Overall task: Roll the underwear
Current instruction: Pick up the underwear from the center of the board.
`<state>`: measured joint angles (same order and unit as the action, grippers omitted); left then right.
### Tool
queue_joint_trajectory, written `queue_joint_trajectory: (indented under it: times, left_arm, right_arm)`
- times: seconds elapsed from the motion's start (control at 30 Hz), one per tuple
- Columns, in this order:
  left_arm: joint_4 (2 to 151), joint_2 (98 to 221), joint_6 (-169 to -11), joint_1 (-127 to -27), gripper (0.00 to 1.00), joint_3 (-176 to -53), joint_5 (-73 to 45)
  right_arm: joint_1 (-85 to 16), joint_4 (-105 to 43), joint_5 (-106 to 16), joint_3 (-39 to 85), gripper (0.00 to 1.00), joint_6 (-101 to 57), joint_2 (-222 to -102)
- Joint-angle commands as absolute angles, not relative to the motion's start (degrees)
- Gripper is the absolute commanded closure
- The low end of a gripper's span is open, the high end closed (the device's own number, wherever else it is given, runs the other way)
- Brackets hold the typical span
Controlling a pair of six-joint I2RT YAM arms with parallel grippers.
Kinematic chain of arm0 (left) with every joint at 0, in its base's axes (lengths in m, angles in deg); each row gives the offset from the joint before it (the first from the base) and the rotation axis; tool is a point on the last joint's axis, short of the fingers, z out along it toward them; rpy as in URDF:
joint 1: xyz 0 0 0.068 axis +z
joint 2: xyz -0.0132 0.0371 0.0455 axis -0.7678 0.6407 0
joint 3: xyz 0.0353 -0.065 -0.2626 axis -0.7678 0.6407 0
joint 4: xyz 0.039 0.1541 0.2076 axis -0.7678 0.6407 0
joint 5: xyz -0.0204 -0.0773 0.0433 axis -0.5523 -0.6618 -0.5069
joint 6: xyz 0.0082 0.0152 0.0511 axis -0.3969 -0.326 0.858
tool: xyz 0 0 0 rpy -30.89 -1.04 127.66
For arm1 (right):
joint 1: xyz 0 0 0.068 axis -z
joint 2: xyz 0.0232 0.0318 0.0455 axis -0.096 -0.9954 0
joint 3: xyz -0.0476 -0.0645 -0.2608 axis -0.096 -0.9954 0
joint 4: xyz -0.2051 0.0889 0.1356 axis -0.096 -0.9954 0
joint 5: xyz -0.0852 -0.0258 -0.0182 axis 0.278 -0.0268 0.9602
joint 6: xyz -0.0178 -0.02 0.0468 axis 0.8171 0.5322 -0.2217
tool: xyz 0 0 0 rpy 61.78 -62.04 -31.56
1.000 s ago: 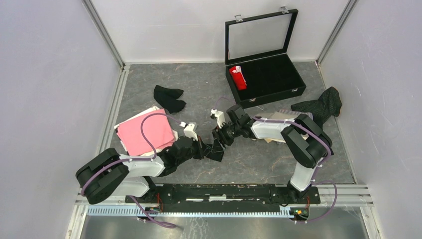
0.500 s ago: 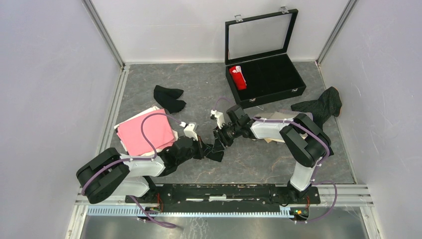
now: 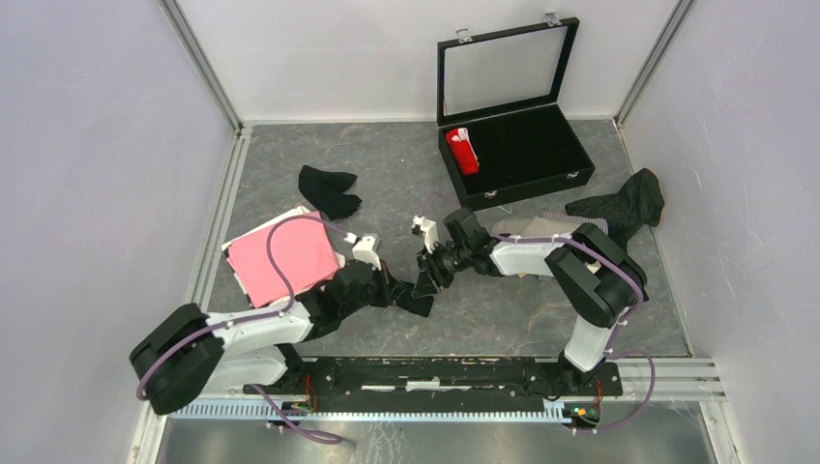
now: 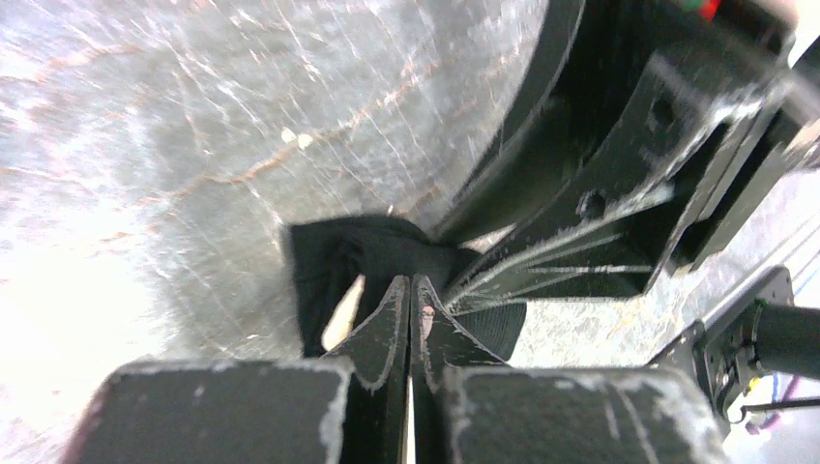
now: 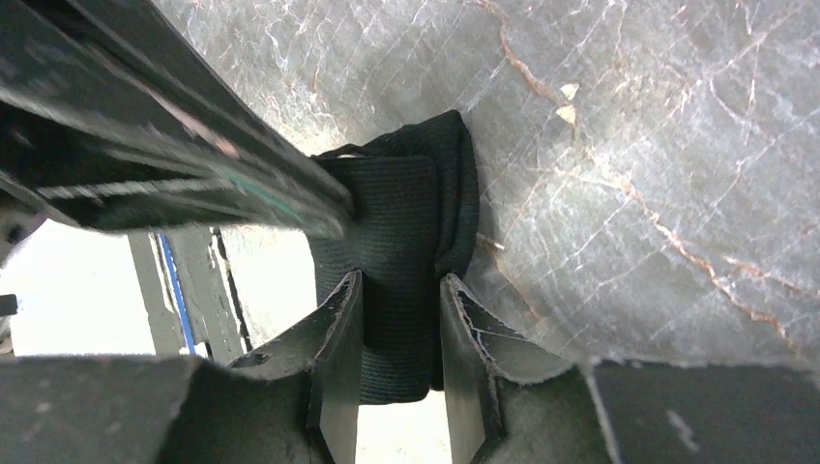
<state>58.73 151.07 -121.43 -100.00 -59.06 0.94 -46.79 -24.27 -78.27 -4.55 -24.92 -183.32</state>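
Observation:
A small black underwear piece lies bunched on the grey table between both arms. My left gripper meets it from the left. In the left wrist view that gripper has its jaws pressed together, tips just over the black cloth. My right gripper comes from the right. In the right wrist view a ribbed black fold sits between its fingers, and the gripper presses it on both sides. The two grippers nearly touch.
A pink garment lies left of the left arm, another black garment behind it. The open black case at the back right holds a red roll. Dark pinstriped cloth lies at the right wall.
The right gripper's jaws have closed in onto the black cloth. The left arm's elbow has swung a little left; its shut gripper stays at the cloth.

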Motion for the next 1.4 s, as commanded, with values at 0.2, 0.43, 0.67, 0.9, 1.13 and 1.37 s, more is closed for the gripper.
queue_joint_trajectory:
  times: [0.2,0.43,0.67,0.9,1.13,1.37]
  left_arm:
    - [85.19,134.32,-118.33,-99.28,0.98,-70.51,14.83]
    - [87.17,133.23,-120.24,-99.28,0.98,-68.10,14.68]
    - [85.38,131.49,-120.75,-99.28,0.98,-66.33,12.08]
    - [85.80,131.62,-120.11,-99.28,0.98,-66.41,11.60]
    - [84.60,132.23,-120.44,-99.28,0.98,-65.51,11.03]
    - [82.17,133.75,-120.50,-99.28,0.98,-65.20,9.14]
  right_arm:
    - [-47.40,-21.53,-70.61,-9.12,1.00,-29.31,-172.76]
    - [-46.68,-20.57,-64.27,-9.11,1.00,-31.90,-165.11]
    - [-46.51,-22.51,-63.54,-9.50,1.00,-30.60,-165.81]
    - [-46.38,-22.59,-57.29,-9.90,1.00,-30.71,-164.41]
    - [-45.36,-22.47,-48.21,-8.94,1.00,-29.32,-160.86]
    - [-45.38,-22.96,-48.50,-11.03,1.00,-28.76,-162.65]
